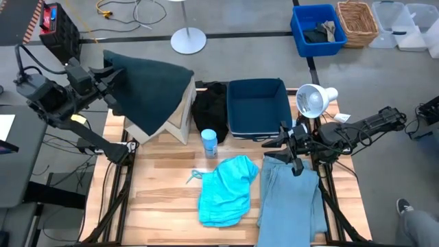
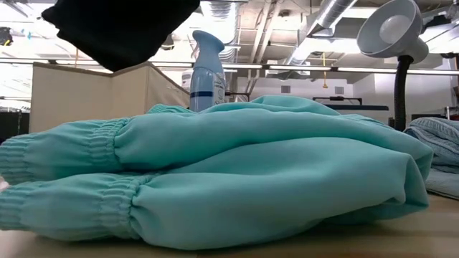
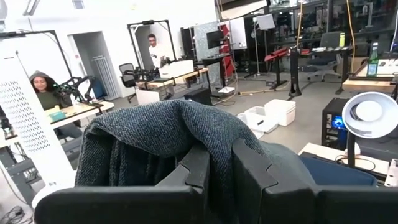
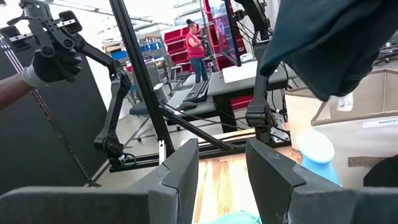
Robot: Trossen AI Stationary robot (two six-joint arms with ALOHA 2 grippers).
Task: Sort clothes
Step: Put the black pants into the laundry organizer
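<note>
My left gripper (image 3: 214, 171), black-fingered, was clamped on a very dark green garment (image 1: 154, 89) whose knit showed a fine heathered fleck. Under it stood a beige fabric box (image 1: 180, 118). A black garment (image 1: 210, 104) lay by a navy fabric bin (image 1: 256, 108). The spray bottle (image 1: 209, 143) was pale blue with a white label. On the light wooden table (image 1: 164, 199) lay a bright turquoise garment (image 1: 226, 191) and pale grey-blue trousers (image 1: 288, 202). My right gripper (image 4: 221, 165) was black too, and the lamp (image 1: 312, 100) white.
</note>
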